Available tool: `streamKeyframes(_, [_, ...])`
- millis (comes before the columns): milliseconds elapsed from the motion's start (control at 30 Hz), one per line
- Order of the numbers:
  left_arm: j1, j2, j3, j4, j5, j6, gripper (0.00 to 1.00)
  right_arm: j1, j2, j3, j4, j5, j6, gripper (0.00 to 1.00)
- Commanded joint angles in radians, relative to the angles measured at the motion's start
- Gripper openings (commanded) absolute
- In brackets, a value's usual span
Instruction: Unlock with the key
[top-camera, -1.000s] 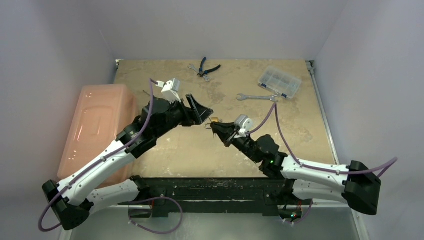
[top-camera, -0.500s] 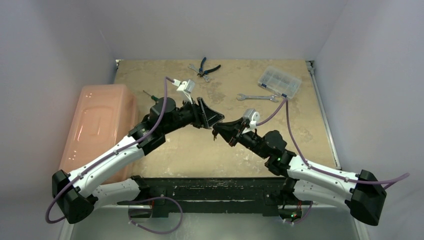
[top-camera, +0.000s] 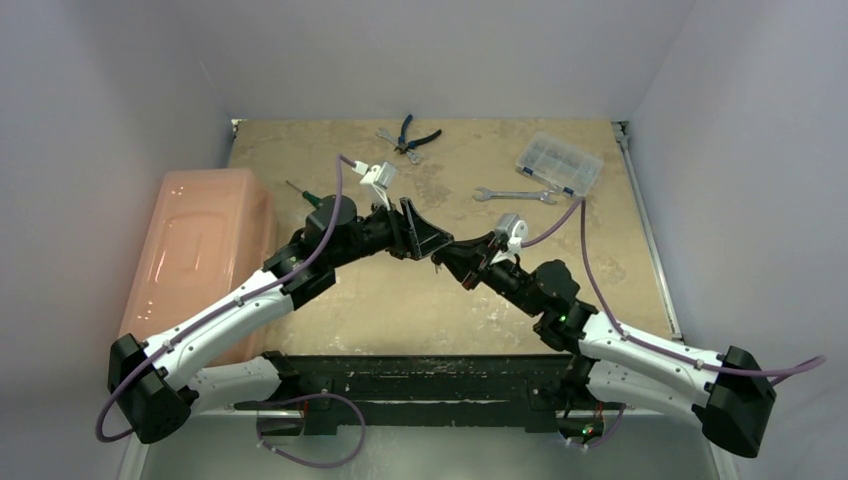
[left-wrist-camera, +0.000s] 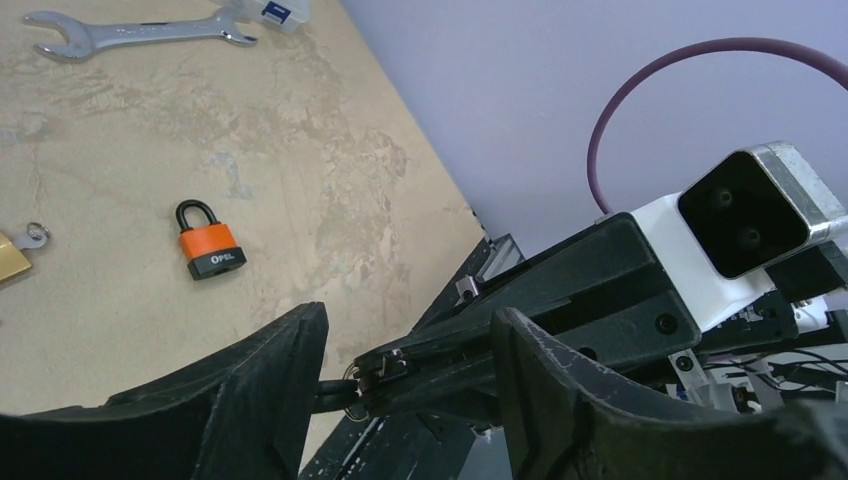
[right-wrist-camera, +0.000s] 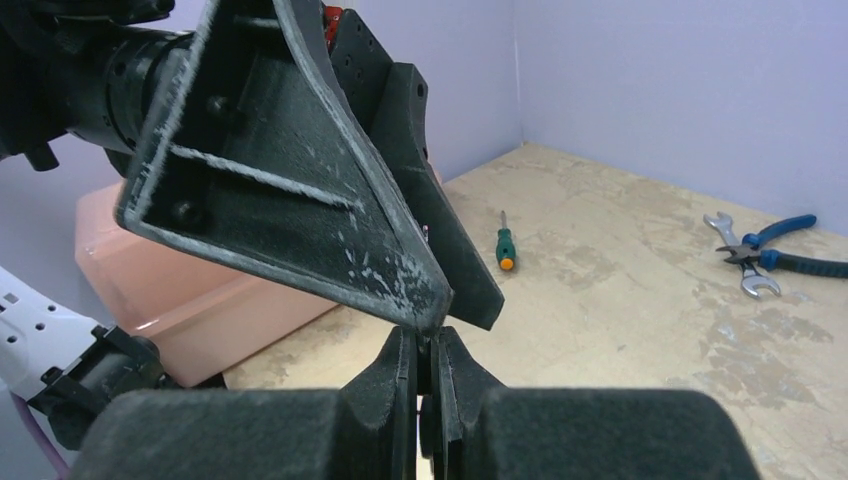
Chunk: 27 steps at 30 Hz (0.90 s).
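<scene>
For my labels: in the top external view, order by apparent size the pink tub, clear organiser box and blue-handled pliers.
1. pink tub, largest by far
2. clear organiser box
3. blue-handled pliers, smallest

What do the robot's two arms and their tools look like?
The left arm and right arm have white lower links, black joints and forearms, and a looping purple cable each. The left tool and right tool are black, with scuffed wedge-shaped fingers.
</scene>
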Motion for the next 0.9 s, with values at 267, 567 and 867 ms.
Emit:
streamKeyframes(267, [-0.002, 0.019, 0.075, -0.173, -0.197, 0.152, 0.95, -0.005, -0.167, -0.033, -0.276, 0.377, 0.135, 0.0])
streamKeyframes(567, [-0.008, 0.268, 0.131, -0.201, -0.231, 0.17, 0.93, -0.005, -0.33, 0.053, -0.615, 0.627, 0.214, 0.0])
streamKeyframes(867, [-0.101, 0.583, 0.357, -0.294, -0.328, 0.202, 0.9, -0.005, -0.421, 0.158, -0.784, 0.67, 0.229, 0.0])
